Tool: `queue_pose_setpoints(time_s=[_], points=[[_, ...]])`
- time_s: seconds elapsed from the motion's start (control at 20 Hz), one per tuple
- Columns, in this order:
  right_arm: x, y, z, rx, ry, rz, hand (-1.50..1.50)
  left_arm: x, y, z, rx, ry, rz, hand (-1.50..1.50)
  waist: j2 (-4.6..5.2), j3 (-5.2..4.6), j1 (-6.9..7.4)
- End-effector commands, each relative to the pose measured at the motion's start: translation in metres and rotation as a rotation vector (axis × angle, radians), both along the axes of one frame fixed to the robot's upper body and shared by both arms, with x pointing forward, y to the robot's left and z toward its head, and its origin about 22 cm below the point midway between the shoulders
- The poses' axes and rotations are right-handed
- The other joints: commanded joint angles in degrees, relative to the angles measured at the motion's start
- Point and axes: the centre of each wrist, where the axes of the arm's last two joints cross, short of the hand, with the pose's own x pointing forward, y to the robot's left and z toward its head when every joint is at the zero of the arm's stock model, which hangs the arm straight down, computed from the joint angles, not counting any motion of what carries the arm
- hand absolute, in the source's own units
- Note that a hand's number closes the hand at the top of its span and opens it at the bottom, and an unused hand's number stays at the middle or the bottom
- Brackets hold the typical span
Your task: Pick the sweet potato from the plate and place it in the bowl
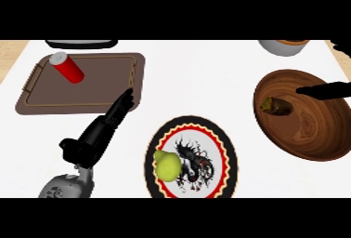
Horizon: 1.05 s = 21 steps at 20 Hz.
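- In the wooden bowl (308,116) at my right lies the sweet potato (276,106), dark against the wall and hard to make out.
- Over the bowl's rim, only straight fingers of my right hand (328,89) show, holding nothing; the rest is cut off.
- My left hand (103,128) lies open beside the plate (223,144), fingertips at the brown tray (41,100).
- A pear (166,165) sits on the plate.
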Motion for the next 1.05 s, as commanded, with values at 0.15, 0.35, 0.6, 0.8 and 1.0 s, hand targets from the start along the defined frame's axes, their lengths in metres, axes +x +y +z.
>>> queue_pose_setpoints(time_s=[0.15, 0.35, 0.6, 0.8, 1.0], points=[[-0.033, -0.088, 0.007, 0.198, -0.049, -0.131, -1.5, -0.005, -0.002, -0.001, -0.017, 0.015, -0.003, 0.0, 0.01, 0.01, -0.4], [-0.051, -0.135, 0.002, 0.301, -0.098, -0.203, -1.5, 0.005, -0.006, 0.005, 0.0, -0.011, 0.013, 0.0, 0.21, 0.06, -0.22], [-0.102, -0.205, 0.025, 0.324, -0.151, -0.224, -1.5, -0.007, -0.005, -0.001, -0.012, -0.013, -0.001, 0.0, 0.1, 0.06, -0.16], [-0.132, -0.236, -0.004, 0.35, -0.119, -0.215, -1.5, 0.012, -0.009, 0.009, -0.014, -0.006, -0.004, 0.0, 0.4, 0.12, 0.25], [-0.156, -0.256, -0.007, 0.367, -0.121, -0.191, -1.5, 0.008, -0.012, 0.008, -0.002, -0.012, -0.031, 0.0, 0.56, 0.23, 0.83]])
